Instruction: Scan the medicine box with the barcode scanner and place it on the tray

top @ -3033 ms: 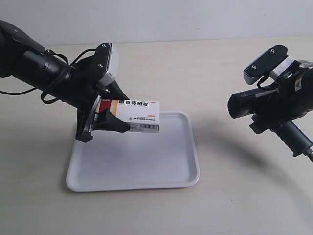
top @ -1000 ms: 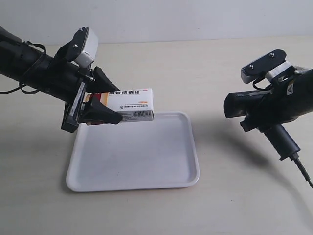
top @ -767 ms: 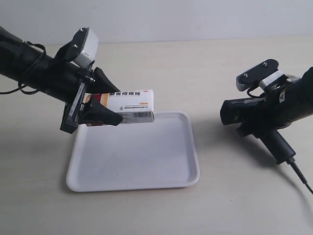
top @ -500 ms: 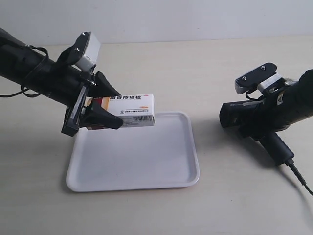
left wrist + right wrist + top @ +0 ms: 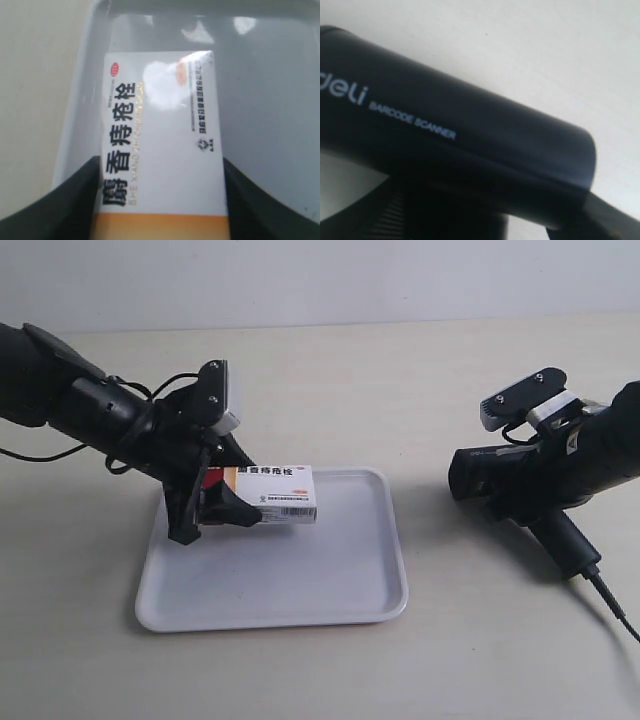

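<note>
The left gripper (image 5: 228,502) is squeezing the small white cardboard medicine box with the red and orange end (image 5: 268,491), holding it low over the far left part of the big flat white plastic tray (image 5: 300,590). The tray is sitting toward the bench's near left side, with bare tray floor open beside the box. Bare bench is lying between the tray and the right gripper (image 5: 530,490), which is gripping the black pistol-shaped barcode scanner (image 5: 500,472), pointing at the box.

Beige tabletop (image 5: 330,370), pale wall (image 5: 320,280) behind
</note>
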### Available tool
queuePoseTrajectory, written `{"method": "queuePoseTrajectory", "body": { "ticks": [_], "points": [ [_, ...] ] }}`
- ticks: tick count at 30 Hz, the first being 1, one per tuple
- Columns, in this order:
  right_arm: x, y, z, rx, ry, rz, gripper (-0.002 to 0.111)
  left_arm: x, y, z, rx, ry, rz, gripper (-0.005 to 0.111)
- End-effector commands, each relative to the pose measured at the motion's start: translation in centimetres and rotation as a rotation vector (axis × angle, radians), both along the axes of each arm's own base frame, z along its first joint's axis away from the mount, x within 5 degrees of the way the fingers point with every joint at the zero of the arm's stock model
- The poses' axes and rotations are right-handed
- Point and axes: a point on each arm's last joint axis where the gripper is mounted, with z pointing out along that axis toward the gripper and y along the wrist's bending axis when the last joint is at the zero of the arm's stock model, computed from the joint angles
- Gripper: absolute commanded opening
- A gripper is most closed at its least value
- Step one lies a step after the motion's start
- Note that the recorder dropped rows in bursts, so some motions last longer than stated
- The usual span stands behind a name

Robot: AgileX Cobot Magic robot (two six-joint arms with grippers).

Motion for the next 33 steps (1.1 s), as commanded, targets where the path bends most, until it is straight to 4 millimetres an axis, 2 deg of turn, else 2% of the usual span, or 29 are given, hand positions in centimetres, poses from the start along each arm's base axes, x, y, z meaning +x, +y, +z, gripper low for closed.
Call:
{"method": "queuePoseTrajectory", "body": {
  "ticks": [1, 12, 17, 19, 26, 29, 33],
  "points": [
    [0.1, 0.1, 0.0, 0.009, -0.008, -0.005, 0.000, 0.3, -1.2, 0.5, -0.003, -0.037, -0.010, 0.000],
    [0.2, 0.2, 0.1, 0.024, -0.020, -0.016, 0.000, 0.8, -2.4, 2.2, -0.123, -0.006, -0.013, 0.000],
    [0.2, 0.2, 0.1, 0.034, -0.012, -0.036, 0.003, 1.1, -3.8, 1.3, -0.089, -0.040, 0.004, 0.000],
    [0.1, 0.2, 0.1, 0.034, -0.010, -0.038, 0.009, 1.4, -4.1, 1.0, -0.095, -0.033, -0.003, 0.000],
    [0.1, 0.2, 0.1, 0.034, -0.010, -0.038, 0.043, 1.7, -4.5, 1.1, -0.137, -0.006, -0.013, 0.000],
    [0.1, 0.2, 0.1, 0.037, -0.009, -0.044, 0.054, 1.7, -4.5, 1.1, -0.135, -0.008, -0.010, 0.000],
    [0.1, 0.2, 0.0, 0.047, -0.001, -0.063, 0.063, 1.7, -4.5, 1.1, -0.135, -0.008, -0.010, 0.000]
  ]
}}
